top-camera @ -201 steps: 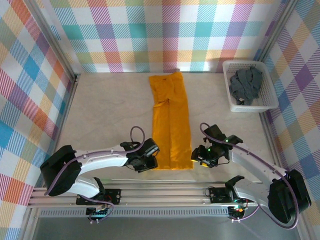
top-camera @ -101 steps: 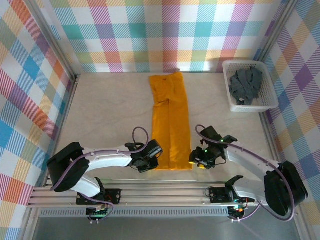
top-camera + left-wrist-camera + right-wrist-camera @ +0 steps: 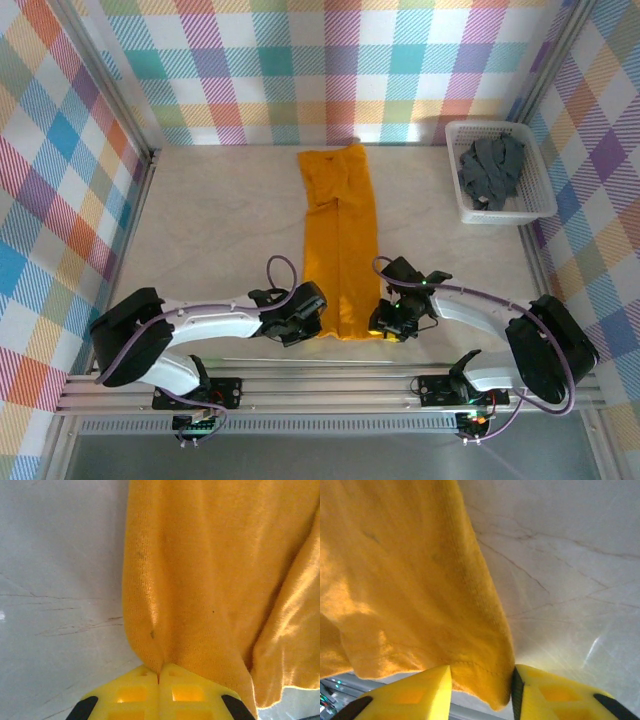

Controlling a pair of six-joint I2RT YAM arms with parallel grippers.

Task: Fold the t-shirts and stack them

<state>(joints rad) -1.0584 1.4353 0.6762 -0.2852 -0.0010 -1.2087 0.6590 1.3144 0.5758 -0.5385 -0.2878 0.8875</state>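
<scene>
Two shirts. The orange-yellow t-shirt [image 3: 340, 230] lies as a long narrow strip mid-tabletop [image 3: 220, 220]. The dark grey t-shirt [image 3: 490, 168] is heaped in the white basket [image 3: 505, 216] at the far right. Left gripper [image 3: 159, 672]: jaws closed, pinching the strip's near-left corner. Right gripper [image 3: 481, 680]: jaws apart, straddling the near-right corner hem; can't tell if they bite.
</scene>
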